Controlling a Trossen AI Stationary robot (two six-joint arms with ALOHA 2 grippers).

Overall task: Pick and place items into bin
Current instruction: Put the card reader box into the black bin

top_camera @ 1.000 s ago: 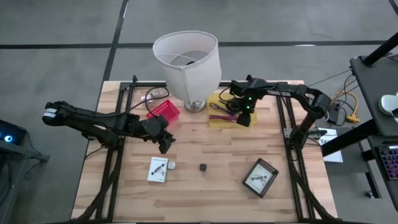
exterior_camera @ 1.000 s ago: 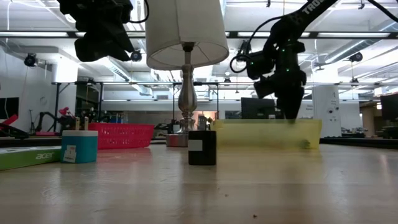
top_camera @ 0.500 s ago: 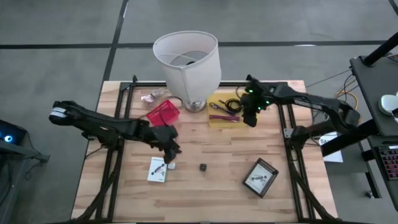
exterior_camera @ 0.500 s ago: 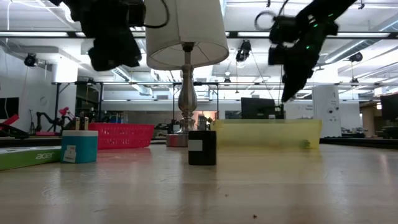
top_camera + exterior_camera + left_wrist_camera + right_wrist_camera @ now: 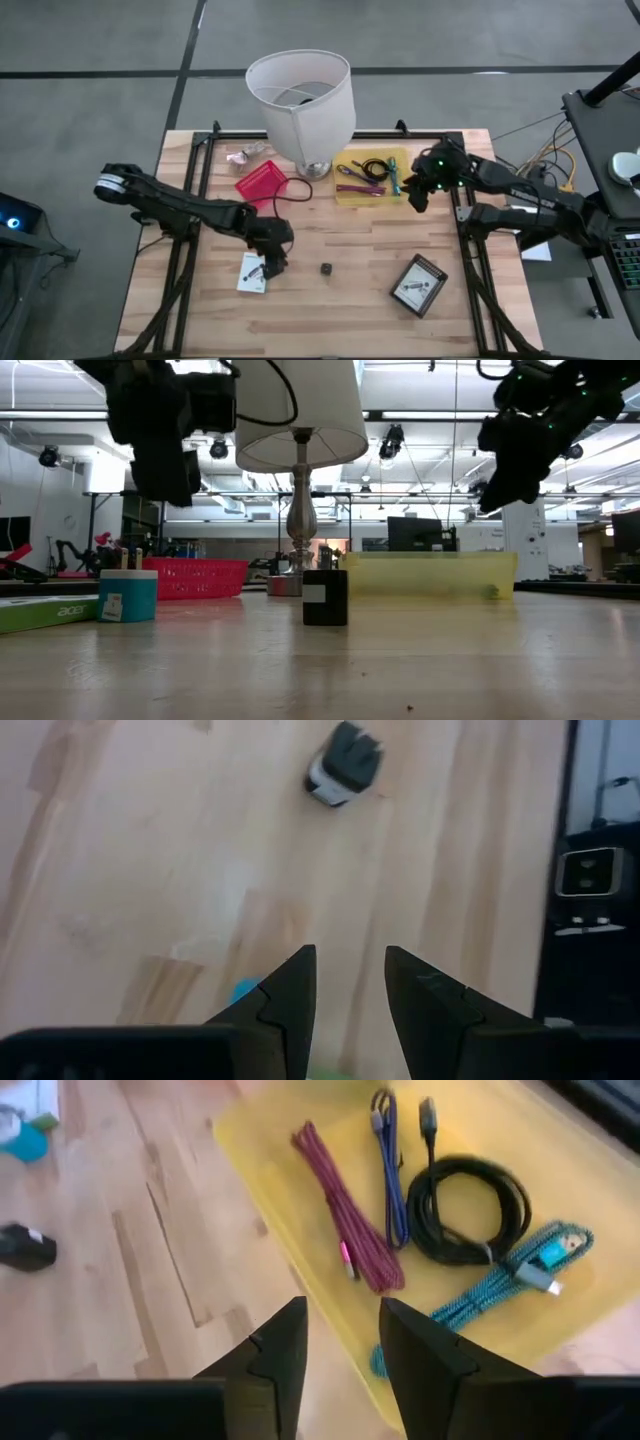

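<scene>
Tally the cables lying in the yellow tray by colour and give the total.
Magenta cable: 1
Blue cable: 1
Black coiled cable: 1
Teal braided cable: 1
Total: 4 cables in the yellow tray

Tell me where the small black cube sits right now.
In the high view, the small black cube sits on bare wood near the table's middle front, between the left gripper and the black box.
</scene>
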